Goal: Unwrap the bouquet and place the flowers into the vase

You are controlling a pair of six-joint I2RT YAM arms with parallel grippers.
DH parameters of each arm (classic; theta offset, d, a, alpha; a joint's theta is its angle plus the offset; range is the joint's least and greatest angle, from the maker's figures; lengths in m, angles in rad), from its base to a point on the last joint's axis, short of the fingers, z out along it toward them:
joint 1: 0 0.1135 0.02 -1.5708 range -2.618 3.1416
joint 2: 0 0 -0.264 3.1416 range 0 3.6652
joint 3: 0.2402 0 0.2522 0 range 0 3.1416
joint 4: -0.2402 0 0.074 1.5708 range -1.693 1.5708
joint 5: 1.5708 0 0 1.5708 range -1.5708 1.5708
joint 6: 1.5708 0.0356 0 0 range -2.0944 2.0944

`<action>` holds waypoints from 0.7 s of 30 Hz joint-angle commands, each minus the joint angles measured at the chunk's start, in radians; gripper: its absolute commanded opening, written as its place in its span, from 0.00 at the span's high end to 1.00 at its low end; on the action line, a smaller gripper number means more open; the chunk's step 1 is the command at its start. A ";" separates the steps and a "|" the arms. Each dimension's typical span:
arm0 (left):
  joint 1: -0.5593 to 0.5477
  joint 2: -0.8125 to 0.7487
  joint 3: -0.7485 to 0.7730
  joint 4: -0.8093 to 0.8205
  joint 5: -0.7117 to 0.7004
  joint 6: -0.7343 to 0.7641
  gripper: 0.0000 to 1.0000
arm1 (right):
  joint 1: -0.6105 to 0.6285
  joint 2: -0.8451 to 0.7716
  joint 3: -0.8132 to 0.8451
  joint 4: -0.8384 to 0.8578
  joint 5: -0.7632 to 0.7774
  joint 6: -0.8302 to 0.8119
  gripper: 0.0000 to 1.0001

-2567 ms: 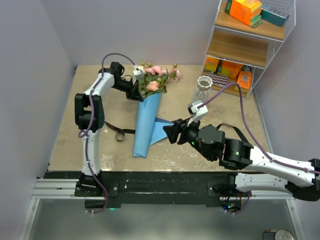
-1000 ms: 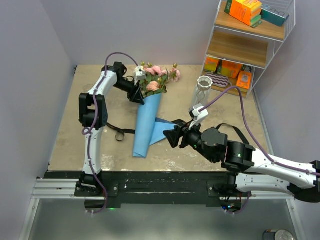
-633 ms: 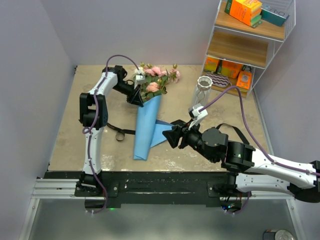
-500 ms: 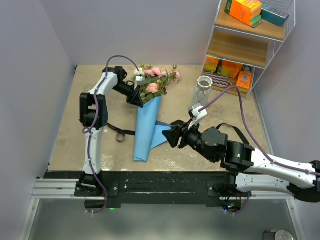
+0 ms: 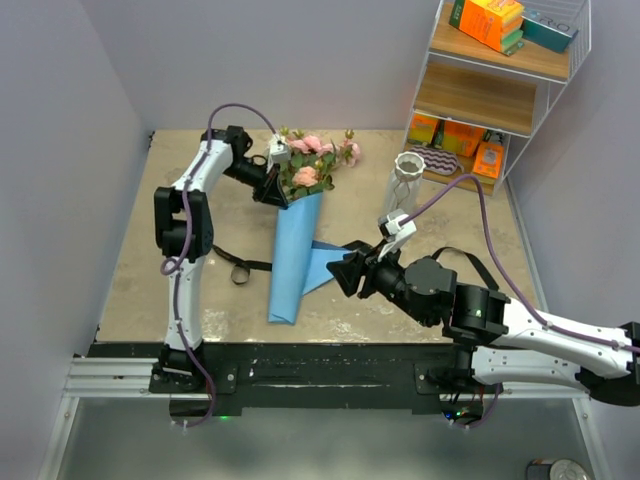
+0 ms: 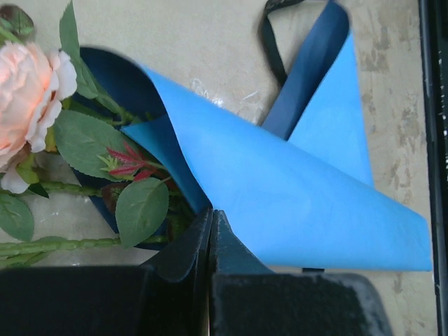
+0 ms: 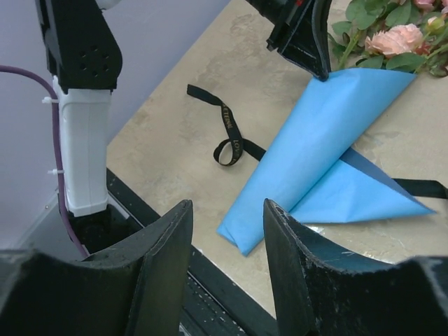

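The bouquet lies on the table: pink and peach flowers (image 5: 312,158) stick out of a blue paper cone (image 5: 295,255) that points toward the near edge. One flap of the cone is spread to the right. My left gripper (image 5: 272,192) is at the cone's upper rim, shut on the edge of the blue paper (image 6: 280,189) right beside a peach rose (image 6: 28,91) and leaves. My right gripper (image 5: 340,272) hovers open over the spread flap, nothing between its fingers (image 7: 168,238). The whitish ribbed vase (image 5: 407,175) stands upright at the right, apart from both grippers.
A loose black ribbon (image 5: 238,265) lies on the table left of the cone and runs under it. A wire shelf (image 5: 500,90) with orange boxes (image 5: 460,135) stands at the back right, just behind the vase. Walls close in the left and back.
My left gripper's jaws have closed onto the rim of the blue paper. The right gripper's jaws have narrowed a little and stayed near the flap.
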 commanded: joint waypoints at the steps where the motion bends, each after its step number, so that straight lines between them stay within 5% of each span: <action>1: -0.005 -0.183 0.036 -0.019 0.122 -0.041 1.00 | 0.000 -0.033 -0.004 0.026 0.021 0.005 0.52; 11: -0.031 -0.343 -0.004 0.023 0.216 -0.191 1.00 | 0.000 -0.091 -0.011 -0.017 0.061 0.019 0.52; 14: -0.071 -0.433 -0.071 0.146 0.196 -0.392 0.73 | 0.000 -0.098 -0.019 -0.031 0.086 0.027 0.45; 15: -0.079 -0.459 -0.112 0.199 0.182 -0.433 0.45 | 0.000 -0.099 -0.021 -0.036 0.090 0.028 0.43; 18: -0.088 -0.559 -0.289 0.399 0.081 -0.524 0.29 | 0.000 -0.099 -0.022 -0.040 0.101 0.033 0.39; 21: -0.054 -0.567 -0.355 0.403 0.001 -0.424 0.23 | 0.000 -0.096 -0.022 -0.045 0.092 0.033 0.38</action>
